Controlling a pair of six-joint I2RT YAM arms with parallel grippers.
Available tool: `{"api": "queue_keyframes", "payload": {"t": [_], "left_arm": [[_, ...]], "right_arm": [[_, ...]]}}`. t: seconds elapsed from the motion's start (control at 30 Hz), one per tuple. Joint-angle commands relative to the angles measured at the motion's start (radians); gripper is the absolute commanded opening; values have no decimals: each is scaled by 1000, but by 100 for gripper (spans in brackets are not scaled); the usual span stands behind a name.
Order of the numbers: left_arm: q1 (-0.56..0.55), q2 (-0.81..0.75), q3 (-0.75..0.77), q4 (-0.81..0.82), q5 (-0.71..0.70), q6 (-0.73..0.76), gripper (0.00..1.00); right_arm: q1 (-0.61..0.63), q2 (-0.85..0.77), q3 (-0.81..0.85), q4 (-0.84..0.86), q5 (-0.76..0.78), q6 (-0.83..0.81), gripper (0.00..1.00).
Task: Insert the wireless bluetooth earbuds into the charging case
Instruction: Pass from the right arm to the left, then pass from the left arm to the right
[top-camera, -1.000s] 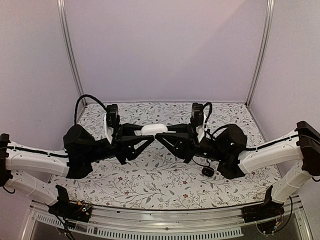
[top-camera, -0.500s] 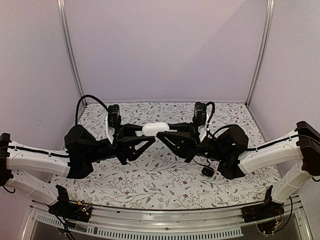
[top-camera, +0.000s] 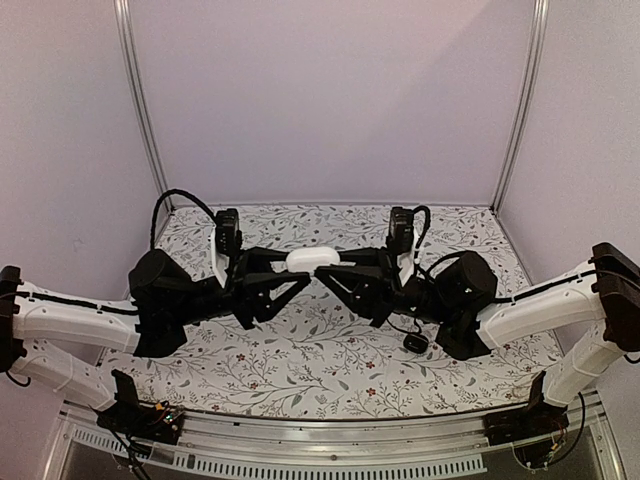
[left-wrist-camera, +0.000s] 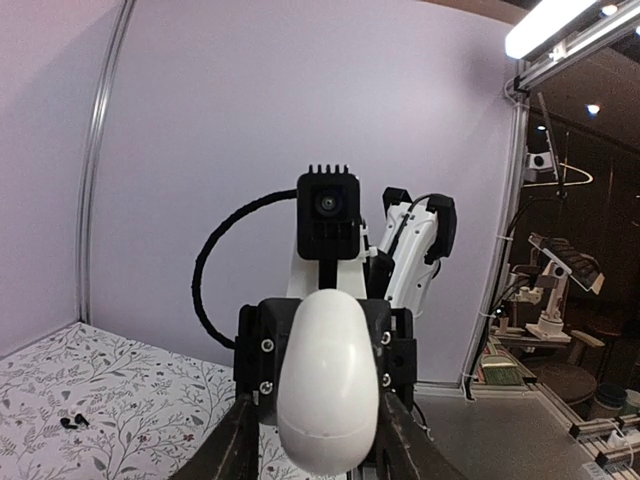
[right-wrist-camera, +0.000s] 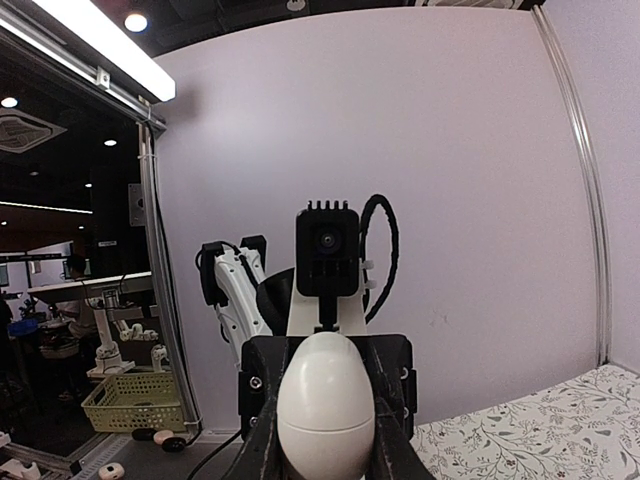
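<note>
Both arms meet mid-air over the middle of the floral-print tablecloth (top-camera: 300, 365), w/ a white pebble-shaped plastic case (top-camera: 312, 259) held up btwn them, well clear of the cloth. The right gripper (right-wrist-camera: 323, 432) is clamped on it: in the right wrist view its two black fingers (right-wrist-camera: 262, 440) hug the case's lower sides tight, no gap either side. The left gripper (left-wrist-camera: 318, 428) comes at the same case from the opposite end. Its fingers (left-wrist-camera: 238, 445) flank the case close on both sides, but whether they actually press on it or sit just off the shell I can't tell from this angle (the frame's lower edge cuts off the contact pts). A small black rounded case lies on the cloth, low at the far left of the left wrist view, well apart from the white case. The black case (top-camera: 414, 343) sits on the cloth near the right arm's elbow, front-right, w/ neither gripper touching it.
</note>
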Motion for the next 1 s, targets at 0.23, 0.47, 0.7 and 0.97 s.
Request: {"api": "queue_keyframes", "payload": {"t": [0.23, 0.47, 0.7, 0.97], "left_arm": [[-13, -16, 12, 32, 5, 6, 24], [-10, -35, -2, 17, -2, 17, 9], [1, -66, 0, -71, 31, 33, 1], [51, -165, 22, -422, 117, 98, 0]], "right_arm": [[7, 13, -17, 54, 17, 0, 0], [7, 6, -36, 51, 16, 2, 12], [-3, -19, -54, -11, -7, -10, 48], [-72, -224, -42, -539, -92, -152, 62]]}}
